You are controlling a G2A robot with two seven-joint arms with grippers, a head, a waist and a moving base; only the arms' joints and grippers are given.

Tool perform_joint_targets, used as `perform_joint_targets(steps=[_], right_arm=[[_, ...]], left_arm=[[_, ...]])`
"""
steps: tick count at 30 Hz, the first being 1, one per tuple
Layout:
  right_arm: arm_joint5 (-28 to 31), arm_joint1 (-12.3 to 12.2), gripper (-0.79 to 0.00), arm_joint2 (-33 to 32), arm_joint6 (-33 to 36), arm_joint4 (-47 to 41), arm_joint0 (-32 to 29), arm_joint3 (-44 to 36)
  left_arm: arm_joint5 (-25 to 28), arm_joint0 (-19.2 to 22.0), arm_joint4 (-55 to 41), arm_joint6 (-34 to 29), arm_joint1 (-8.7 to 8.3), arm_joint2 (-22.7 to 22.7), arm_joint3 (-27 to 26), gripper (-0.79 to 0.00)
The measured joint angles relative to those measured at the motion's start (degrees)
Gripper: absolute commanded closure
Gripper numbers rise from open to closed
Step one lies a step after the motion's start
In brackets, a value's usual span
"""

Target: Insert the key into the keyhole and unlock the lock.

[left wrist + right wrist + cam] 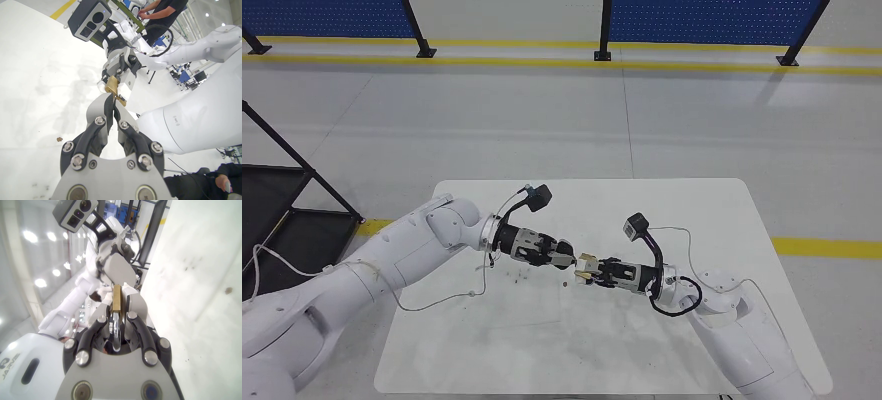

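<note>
Brass padlock (112, 84) is held in the air over the middle of the white worktop (692, 220), between the two arms.

Grip, right end effector (118, 294): fingers pressed against the two broad faces of the padlock body, pinching it. The steel shackle (116, 330) points back toward the right wrist.

Grip, left end effector (113, 103): fingers pressed together on the key (114, 98), a thin dark blade seen edge-on, with a short tip showing past the pads. The key tip touches the padlock's end face opposite the shackle. How far in it sits cannot be told.

Both end effectors meet nose to nose, roughly in line.

One small brown crumb (59, 139) lies on the worktop, apart from both arms.
</note>
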State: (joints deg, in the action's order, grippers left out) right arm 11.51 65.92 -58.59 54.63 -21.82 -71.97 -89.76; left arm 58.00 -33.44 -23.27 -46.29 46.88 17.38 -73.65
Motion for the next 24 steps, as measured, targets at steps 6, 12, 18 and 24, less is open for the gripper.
perform_joint_targets(steps=[6,12,18,24], right_arm=[[0.0,0.0,0.0,0.0,0.0,0.0,0.0,0.0],[0.0,0.0,0.0,0.0,0.0,0.0,0.0,0.0],[0.0,0.0,0.0,0.0,0.0,0.0,0.0,0.0],[0.0,0.0,0.0,0.0,0.0,0.0,0.0,0.0]], left_arm=[[0.0,-1.18,2.18,0.0,0.03,2.18,-0.39,0.0],[0.0,-2.91,4.18,0.0,0.23,4.73,-0.63,0.0],[0.0,-4.64,5.99,0.0,0.26,7.28,-1.63,0.0],[0.0,-6.24,7.77,0.0,0.24,9.61,-2.33,0.0]])
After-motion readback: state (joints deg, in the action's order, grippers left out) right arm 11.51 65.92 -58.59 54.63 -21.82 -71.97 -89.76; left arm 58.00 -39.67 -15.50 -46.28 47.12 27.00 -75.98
